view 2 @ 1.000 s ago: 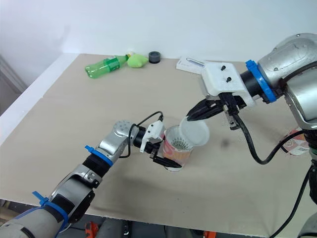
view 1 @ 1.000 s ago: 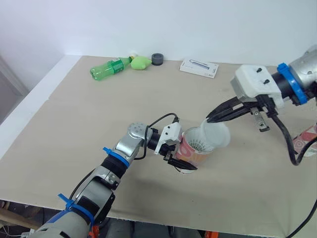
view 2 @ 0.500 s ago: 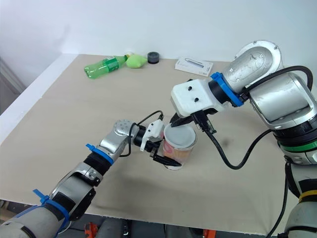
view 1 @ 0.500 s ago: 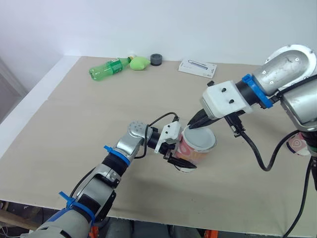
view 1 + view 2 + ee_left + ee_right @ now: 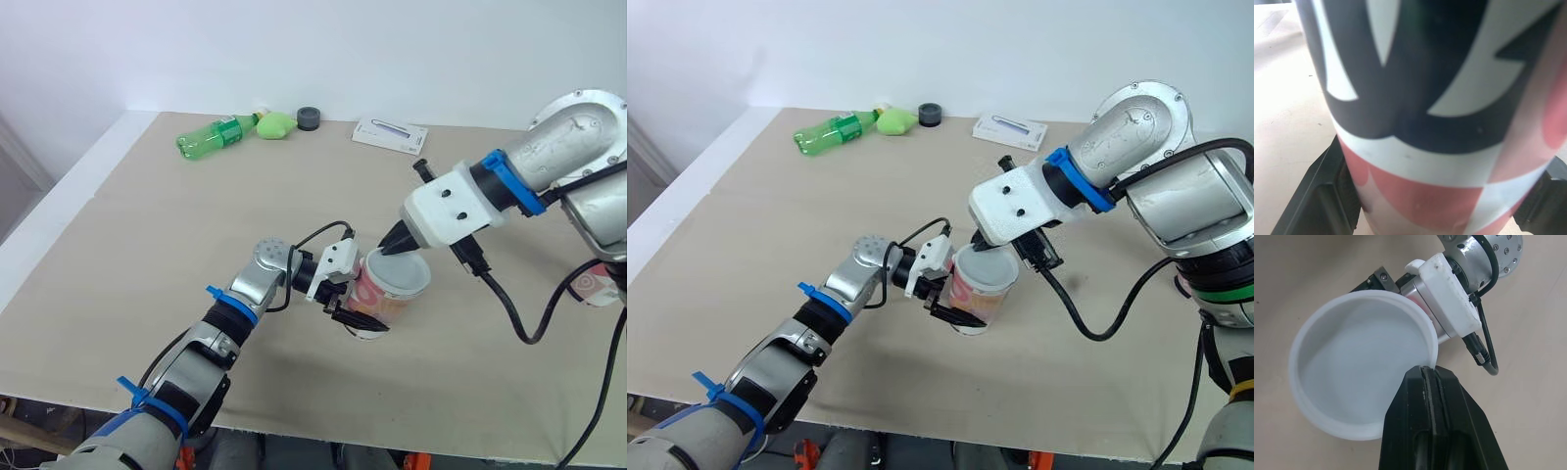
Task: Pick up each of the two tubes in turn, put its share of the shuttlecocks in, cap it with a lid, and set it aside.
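White plastic lid (image 5: 404, 275) sits across the mouth of the pink, white and black tube (image 5: 375, 305), near the middle of the desk (image 5: 147, 225). The left tool (image 5: 353, 305) is clenched around the tube's body, one finger on each side. The right tool (image 5: 390, 249) reaches in from 2 o'clock, its fingers pinched together on the lid's rim at the 11 o'clock side. A second tube (image 5: 593, 286) is at the desk's 3 o'clock edge. A green bottle (image 5: 211, 134) and a white box (image 5: 390, 134) lie along the 12 o'clock edge.
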Controlling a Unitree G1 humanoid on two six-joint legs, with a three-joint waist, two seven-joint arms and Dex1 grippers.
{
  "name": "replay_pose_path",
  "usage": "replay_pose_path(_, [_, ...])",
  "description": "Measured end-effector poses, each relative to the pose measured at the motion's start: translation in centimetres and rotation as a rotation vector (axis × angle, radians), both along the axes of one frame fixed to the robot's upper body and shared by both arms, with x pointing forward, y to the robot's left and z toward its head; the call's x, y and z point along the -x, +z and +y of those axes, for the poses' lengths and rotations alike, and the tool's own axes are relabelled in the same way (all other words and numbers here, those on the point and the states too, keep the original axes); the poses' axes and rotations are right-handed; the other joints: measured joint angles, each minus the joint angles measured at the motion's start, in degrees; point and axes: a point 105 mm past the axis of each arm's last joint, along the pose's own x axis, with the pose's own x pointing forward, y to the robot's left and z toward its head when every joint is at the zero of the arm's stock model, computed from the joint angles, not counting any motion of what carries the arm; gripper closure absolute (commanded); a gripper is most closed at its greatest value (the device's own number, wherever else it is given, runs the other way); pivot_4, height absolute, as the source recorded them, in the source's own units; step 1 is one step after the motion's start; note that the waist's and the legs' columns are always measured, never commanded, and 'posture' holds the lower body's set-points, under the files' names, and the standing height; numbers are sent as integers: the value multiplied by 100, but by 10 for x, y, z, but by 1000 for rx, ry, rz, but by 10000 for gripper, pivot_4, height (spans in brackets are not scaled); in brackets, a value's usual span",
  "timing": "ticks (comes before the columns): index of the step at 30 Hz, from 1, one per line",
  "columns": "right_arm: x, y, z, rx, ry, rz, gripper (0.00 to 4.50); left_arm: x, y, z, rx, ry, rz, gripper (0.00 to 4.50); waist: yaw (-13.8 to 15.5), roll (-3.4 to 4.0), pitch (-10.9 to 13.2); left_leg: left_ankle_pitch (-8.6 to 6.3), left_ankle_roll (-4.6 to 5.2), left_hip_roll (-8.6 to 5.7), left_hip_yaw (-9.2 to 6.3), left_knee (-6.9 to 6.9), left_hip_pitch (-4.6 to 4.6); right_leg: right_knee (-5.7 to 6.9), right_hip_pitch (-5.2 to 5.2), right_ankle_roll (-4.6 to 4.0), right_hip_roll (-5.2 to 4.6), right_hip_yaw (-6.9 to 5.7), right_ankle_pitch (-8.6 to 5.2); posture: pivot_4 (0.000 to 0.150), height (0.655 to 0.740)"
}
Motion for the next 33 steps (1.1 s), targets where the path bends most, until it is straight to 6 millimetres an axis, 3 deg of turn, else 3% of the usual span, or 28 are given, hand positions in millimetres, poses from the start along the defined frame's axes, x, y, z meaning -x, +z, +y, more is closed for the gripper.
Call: replay_pose_path(33, [4, -2, 4, 34, 18, -104, 44619, -3, 0, 3, 6, 18, 10, 11817, -6, -26, -13, 15, 9, 3, 7, -11, 11, 0, -3, -27, 0, 1, 7, 1500, 7203])
